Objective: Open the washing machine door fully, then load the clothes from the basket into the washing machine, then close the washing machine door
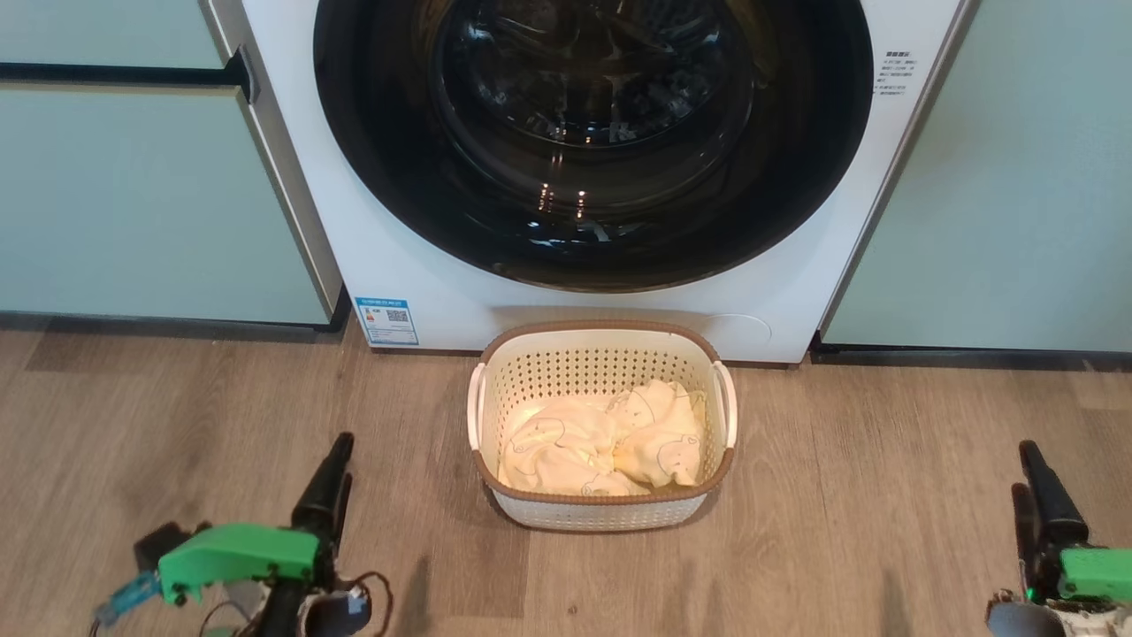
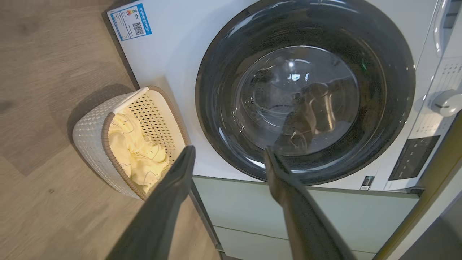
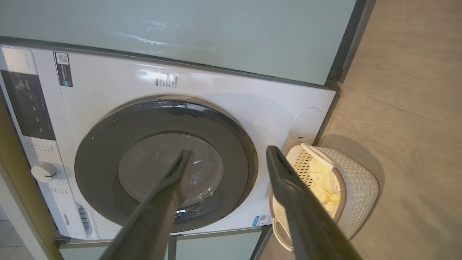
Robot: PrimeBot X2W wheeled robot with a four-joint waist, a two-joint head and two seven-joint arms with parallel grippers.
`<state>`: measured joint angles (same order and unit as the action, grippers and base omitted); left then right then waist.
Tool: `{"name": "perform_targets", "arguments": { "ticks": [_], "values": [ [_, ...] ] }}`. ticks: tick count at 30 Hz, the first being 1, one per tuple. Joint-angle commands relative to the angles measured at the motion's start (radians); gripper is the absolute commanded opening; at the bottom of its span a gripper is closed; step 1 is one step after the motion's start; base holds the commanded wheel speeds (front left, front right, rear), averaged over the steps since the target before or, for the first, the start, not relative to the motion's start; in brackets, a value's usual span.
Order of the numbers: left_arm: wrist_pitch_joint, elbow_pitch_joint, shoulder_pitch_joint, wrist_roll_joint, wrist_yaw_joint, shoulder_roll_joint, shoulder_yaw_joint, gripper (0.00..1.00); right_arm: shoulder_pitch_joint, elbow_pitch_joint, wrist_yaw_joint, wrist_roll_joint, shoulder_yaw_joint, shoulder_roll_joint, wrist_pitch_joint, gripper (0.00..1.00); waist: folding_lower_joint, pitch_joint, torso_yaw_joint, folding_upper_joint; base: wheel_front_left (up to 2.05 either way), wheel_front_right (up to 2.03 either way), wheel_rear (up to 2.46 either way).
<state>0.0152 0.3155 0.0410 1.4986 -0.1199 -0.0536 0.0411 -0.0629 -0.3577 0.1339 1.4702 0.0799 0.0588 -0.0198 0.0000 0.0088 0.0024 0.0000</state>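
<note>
The left jaws and right jaws, parted and empty, were seen at 7 and 5 o'clock, the washing machine door [image 1: 592, 133] shut at 12 o'clock. Its rim was judged best hooked edgewise and swung fully.

Left gripper [image 2: 229, 150] and right gripper [image 3: 230, 150] hang low at either side, empty, fingers [image 2: 288, 191] spread apart

A blue-bordered label [image 1: 386, 320] sits at the lower left of the front of the white washing machine [image 1: 787, 283]. It carries a QR code and small coloured print, too small to read. Rows of tiny grey print [image 1: 895, 72] stand at the machine's upper right, also unreadable. A dark sticker [image 3: 63, 68] with a QR code sits beside the control panel [image 3: 27, 104]. No word is legible.
</note>
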Motion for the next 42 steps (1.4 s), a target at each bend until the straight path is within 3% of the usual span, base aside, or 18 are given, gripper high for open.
{"name": "perform_targets", "arguments": {
  "ticks": [1, 22, 31, 42],
  "values": [
    [-0.016, -0.025, 0.063, -0.048, -0.003, -0.027, 0.000, 1.00, -0.070, 0.020, -0.001, -0.046, -0.016, 0.031, 0.019, 1.00, 0.0000, 0.000, 0.000, 0.0000, 0.00, 0.00, 0.00],
    [-0.079, -0.077, 0.084, -0.593, 0.020, -0.029, 0.010, 1.00, -0.112, 0.018, -0.001, -0.609, -0.014, 0.045, 0.083, 1.00, 0.0000, 0.005, 0.002, 0.0000, 0.00, 0.00, 0.00],
    [-0.106, -0.091, 0.087, -0.769, 0.037, -0.057, -0.037, 1.00, -0.128, 0.006, -0.002, -0.808, 0.002, 0.029, 0.110, 1.00, 0.0000, 0.005, 0.001, 0.0000, 0.00, 0.00, 0.00],
    [-0.138, -0.065, 0.102, -0.883, 0.041, -0.070, -0.050, 1.00, -0.151, -0.015, -0.002, -0.950, -0.021, 0.025, 0.142, 1.00, 0.0000, 0.006, -0.001, 0.0000, 0.00, 0.00, 0.00]
  ]
}}
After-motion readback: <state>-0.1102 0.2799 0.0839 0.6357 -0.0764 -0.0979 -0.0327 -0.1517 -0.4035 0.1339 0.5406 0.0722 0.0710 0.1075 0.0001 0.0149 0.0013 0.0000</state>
